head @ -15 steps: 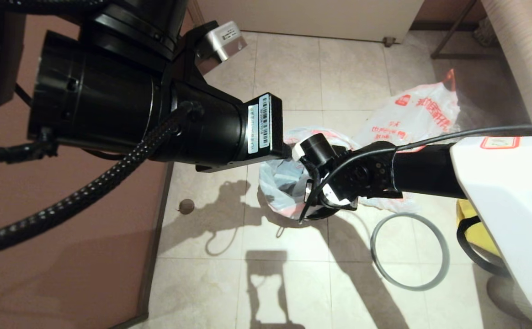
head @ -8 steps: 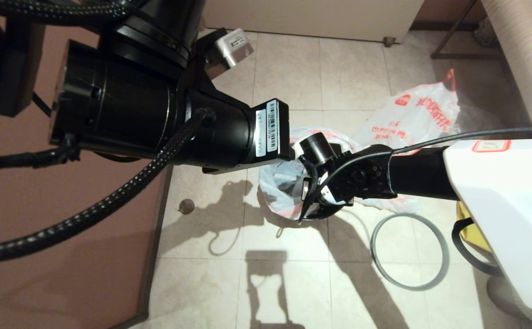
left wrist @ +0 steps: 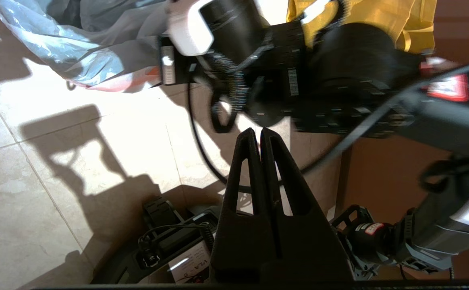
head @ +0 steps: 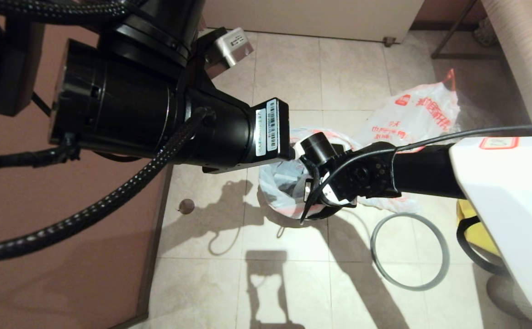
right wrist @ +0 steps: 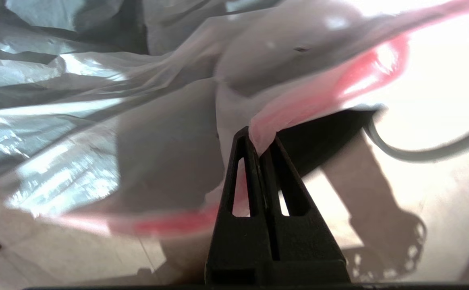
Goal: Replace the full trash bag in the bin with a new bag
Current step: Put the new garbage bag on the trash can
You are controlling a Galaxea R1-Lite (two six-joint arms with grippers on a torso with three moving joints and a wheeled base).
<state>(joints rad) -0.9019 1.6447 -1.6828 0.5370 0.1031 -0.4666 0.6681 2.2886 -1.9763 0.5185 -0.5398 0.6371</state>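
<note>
The full trash bag (head: 279,188) sits in the black bin (head: 326,211), thin and see-through with a red edge. My right gripper (head: 306,210) reaches in from the right and is shut on the bag's red-edged handle (right wrist: 299,108) at the bin's near rim. In the right wrist view the pinched plastic bunches between the fingertips of the right gripper (right wrist: 258,137), with the bin wall (right wrist: 323,133) just behind. The new bag (head: 412,114) lies flat on the tiles behind the bin. My left gripper (left wrist: 257,133) hangs raised above the floor, shut and empty.
The grey ring rim (head: 407,251) lies on the tiles to the right of the bin. A yellow bag (head: 471,228) sits under my right arm. My raised left arm (head: 156,105) blocks the left of the head view. A brown wall (head: 65,274) runs along the left.
My right gripper has shut on the bag's red-edged handle. The left arm shifted slightly to the right, then held still.
</note>
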